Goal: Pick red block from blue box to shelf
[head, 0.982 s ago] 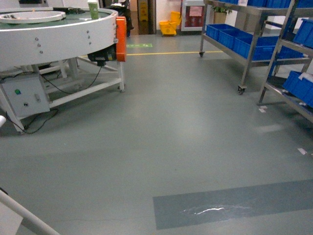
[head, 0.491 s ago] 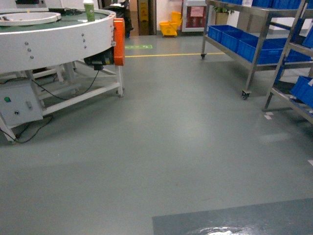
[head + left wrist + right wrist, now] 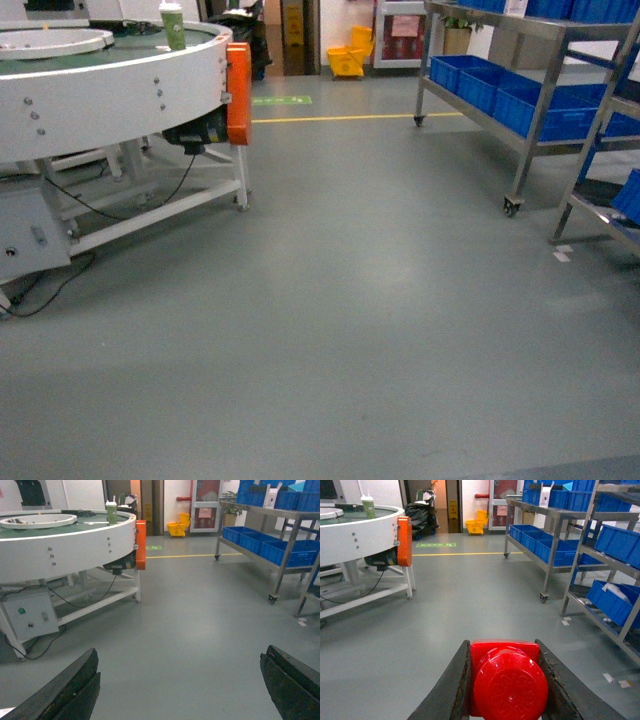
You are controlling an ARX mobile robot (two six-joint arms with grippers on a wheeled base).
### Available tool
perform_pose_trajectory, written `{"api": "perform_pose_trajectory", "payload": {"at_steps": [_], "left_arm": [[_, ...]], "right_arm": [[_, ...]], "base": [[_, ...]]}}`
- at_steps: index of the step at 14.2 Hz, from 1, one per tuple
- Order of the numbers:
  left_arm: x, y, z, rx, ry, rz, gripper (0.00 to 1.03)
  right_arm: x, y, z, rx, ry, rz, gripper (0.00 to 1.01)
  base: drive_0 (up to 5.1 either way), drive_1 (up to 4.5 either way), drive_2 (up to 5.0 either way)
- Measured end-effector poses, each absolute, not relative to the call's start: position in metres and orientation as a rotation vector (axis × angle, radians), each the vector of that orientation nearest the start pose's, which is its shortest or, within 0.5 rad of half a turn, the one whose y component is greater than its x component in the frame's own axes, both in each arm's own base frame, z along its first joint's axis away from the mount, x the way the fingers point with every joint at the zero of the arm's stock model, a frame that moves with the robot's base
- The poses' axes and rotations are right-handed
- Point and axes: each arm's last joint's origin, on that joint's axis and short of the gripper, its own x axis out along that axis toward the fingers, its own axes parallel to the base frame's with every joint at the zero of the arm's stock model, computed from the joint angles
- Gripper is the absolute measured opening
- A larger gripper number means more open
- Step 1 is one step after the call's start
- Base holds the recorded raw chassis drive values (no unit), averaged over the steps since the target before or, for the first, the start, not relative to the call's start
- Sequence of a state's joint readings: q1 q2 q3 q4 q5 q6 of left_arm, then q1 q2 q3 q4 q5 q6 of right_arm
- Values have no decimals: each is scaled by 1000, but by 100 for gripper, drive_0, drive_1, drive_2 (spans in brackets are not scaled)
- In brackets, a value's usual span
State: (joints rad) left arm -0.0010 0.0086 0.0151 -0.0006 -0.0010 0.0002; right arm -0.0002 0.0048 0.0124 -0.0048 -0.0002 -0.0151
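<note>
The red block fills the bottom of the right wrist view, its round stud facing the camera. My right gripper is shut on the block, one dark finger pressed to each side. In the left wrist view my left gripper is open, with only grey floor between its fingers. The shelf, a steel rack on casters holding dark blue crates, stands ahead on the right; it also shows in the wrist views as shelf and shelf. The blue box is out of view. Neither gripper shows in the head view.
A white round conveyor table with an orange guard and a green cup stands at the left, cables trailing under it. A second steel rack sits at the right edge. A yellow mop bucket is far back.
The head view has moved forward over the floor: the dark floor patch has slid out at the bottom, the round table has shifted left, and the shelf's caster sits lower and nearer.
</note>
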Motion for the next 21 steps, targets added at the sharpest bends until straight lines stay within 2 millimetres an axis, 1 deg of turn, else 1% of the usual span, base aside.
{"api": "perform_pose_trajectory", "payload": {"at_steps": [5,10,21], "left_arm": [[97,0,168,0,-3,-1,98],[97,0,168,0,-4,-1,98],[97,0,168,0,-5,3,98]], "right_arm": [[97,0,167,-15,-1,0,28],[97,0,167,-15,-3,0,28],[97,0,167,-15,-5,0,28]], "base": [[-7,406,-421],[140,555,-275],[-9,409,-427]]}}
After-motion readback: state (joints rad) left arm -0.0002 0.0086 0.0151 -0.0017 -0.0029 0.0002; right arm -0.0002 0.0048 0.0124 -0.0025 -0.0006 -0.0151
